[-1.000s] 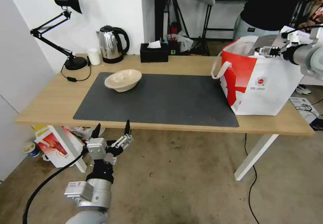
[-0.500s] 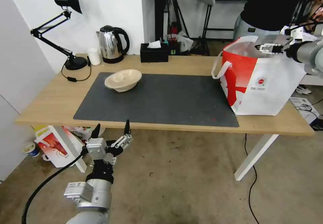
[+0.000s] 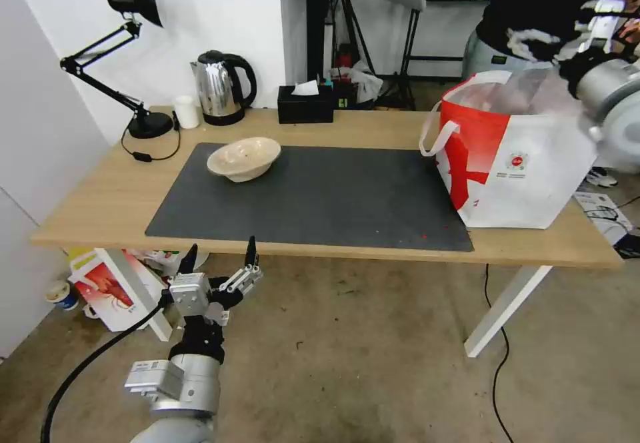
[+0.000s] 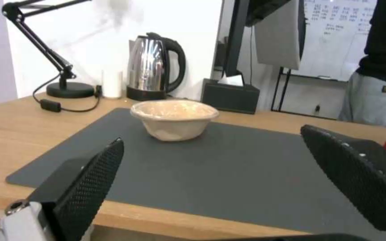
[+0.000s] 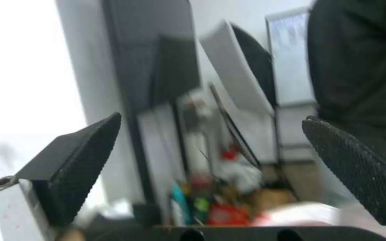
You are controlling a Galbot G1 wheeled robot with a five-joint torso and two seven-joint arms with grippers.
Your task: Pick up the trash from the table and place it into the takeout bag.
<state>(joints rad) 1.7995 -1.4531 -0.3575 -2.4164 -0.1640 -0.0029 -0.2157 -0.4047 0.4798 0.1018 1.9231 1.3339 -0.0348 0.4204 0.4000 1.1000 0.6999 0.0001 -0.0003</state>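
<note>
While the beige bowl (image 4: pixel 174 118) faces the left claw (image 4: pixel 229 180), the right claw (image 5: pixel 219 167) gapes empty.

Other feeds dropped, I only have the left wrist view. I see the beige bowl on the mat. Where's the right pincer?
Observer: The right pincer hangs above the open top of the takeout bag, which stands upright at the right end of the table.
Operator: Is it carrying anything?
Observer: No. In the right wrist view its fingers are wide apart with nothing between them.
</note>
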